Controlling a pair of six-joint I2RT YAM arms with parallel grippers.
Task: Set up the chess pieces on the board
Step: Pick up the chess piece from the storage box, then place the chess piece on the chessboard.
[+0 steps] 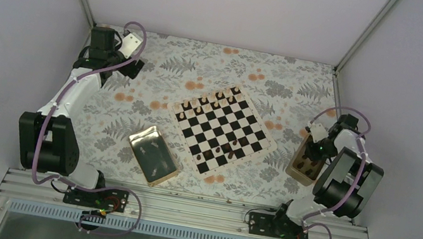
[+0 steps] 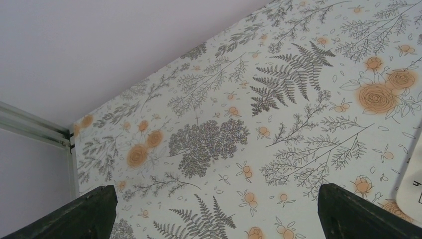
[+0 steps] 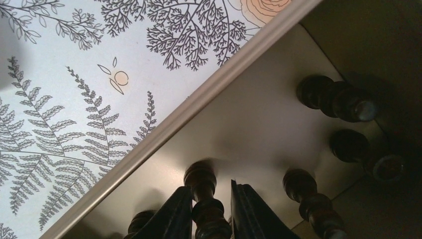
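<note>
The board (image 1: pixel 225 127) lies mid-table, turned at an angle. Tan chess pieces (image 1: pixel 205 100) line its far-left edge and a few dark ones (image 1: pixel 226 149) stand near its near-right edge. My right gripper (image 1: pixel 314 154) reaches down into the small tan box (image 1: pixel 304 166). In the right wrist view its fingers (image 3: pixel 174 216) flank a dark turned chess piece (image 3: pixel 204 181), and the right gripper (image 3: pixel 211 209) is closing on it. More dark pieces (image 3: pixel 336 99) (image 3: pixel 311 199) lie on the box floor. My left gripper (image 1: pixel 130 68) hovers at the back left, wide open (image 2: pixel 214 214) and empty.
A shiny gold tray (image 1: pixel 153 155) holding a few small pieces sits left of the board near the front edge. The box rim (image 3: pixel 199 107) runs diagonally just left of my right fingers. The table wears a floral cloth (image 2: pixel 278 124), and walls close in on three sides.
</note>
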